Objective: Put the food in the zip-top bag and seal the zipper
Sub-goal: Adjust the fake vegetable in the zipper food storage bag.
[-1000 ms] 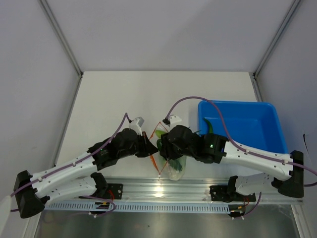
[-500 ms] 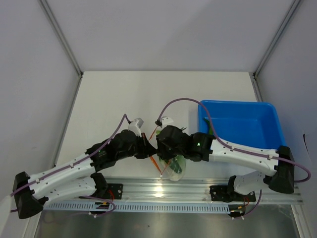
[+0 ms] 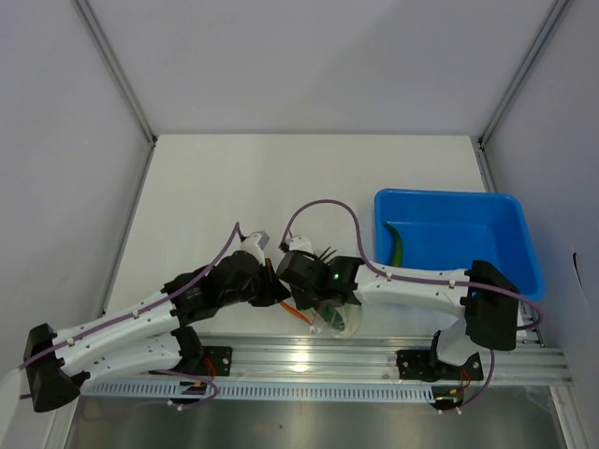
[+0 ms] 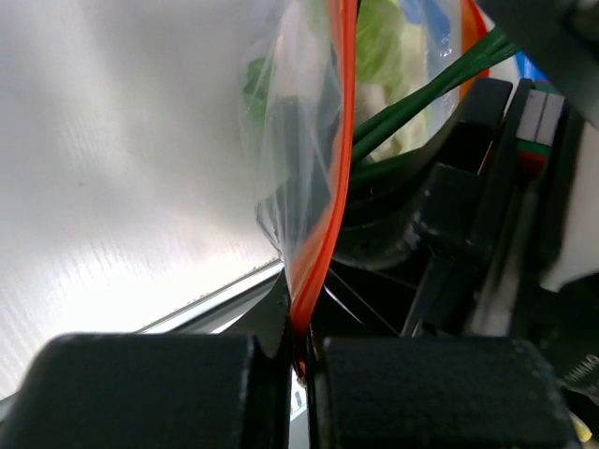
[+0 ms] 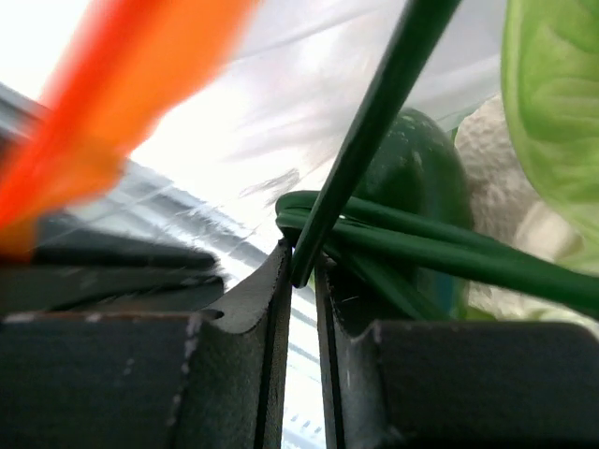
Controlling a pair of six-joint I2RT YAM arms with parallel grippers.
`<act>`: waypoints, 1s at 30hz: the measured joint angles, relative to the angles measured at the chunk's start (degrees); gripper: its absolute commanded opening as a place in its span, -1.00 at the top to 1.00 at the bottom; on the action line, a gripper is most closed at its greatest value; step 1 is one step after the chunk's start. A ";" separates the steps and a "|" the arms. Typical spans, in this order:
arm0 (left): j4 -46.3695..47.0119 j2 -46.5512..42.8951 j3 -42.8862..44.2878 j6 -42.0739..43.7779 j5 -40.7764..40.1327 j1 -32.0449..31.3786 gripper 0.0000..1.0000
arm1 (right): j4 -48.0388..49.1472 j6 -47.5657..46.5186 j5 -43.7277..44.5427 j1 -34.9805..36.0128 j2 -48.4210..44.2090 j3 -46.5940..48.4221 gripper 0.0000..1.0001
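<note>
Nearest, a ribbed metal rail (image 3: pixel 309 360) is being shown just in front of the zip-top bag (image 3: pixel 337 320), a small pouch of clear, crinkly film. Its zipper (image 4: pixel 323 215), a thin, glossy orange-red strip, is being pinched flat at its lower end by the fully clenched left gripper (image 4: pixel 301 346), whose blocky black fingers are being pressed together on it at the bag's left side. Inside the bag, the food (image 4: pixel 388 47) is being seen as pale, ruffled leaves with whitish stalks, crossed by smooth dark stems. One long green stem (image 5: pixel 374 140) is being clamped in the narrow slot of the right gripper (image 5: pixel 301 271), which is being crowded against the bag's mouth from the right. From above, most of the bag's opening is being hidden by the two black wrists. Both arms are being bent inward, elbows out, to meet at the bag. To the right of the bag and beyond it, a curved dark green piece (image 3: pixel 397 245) is being contained by a rectangular blue plastic bin (image 3: pixel 459 208). Beyond the bag, the matte white table (image 3: pixel 281 178) is being bordered by pale walls.
</note>
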 measured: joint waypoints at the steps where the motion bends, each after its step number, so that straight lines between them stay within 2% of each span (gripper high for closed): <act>1: -0.35 -0.07 -0.09 -0.02 0.02 -0.02 0.99 | 0.17 0.11 0.22 0.00 0.39 -0.31 0.58; 4: -0.63 -0.37 -0.20 -0.07 0.07 -0.07 0.99 | 0.22 0.52 1.05 -0.09 0.74 -1.07 0.45; 5: -0.63 -0.55 -0.20 -0.07 0.09 -0.07 0.99 | 0.11 0.50 1.14 -0.13 0.74 -1.22 0.22; 7: -0.59 -0.76 -0.17 -0.07 0.09 -0.07 0.99 | -0.24 0.39 1.46 -0.15 0.63 -1.33 -0.01; 14: 0.74 -0.72 -0.13 -0.02 0.15 -0.11 0.99 | -4.59 -0.92 1.70 0.87 -5.01 1.16 -0.63; 23: 2.64 -0.35 1.62 0.09 0.26 -0.11 0.99 | -13.05 -0.98 3.04 2.84 -12.87 6.60 -0.69; 30: 2.80 0.33 2.27 0.17 0.24 -0.11 0.99 | -14.08 -1.03 3.30 4.20 -18.56 9.31 -0.68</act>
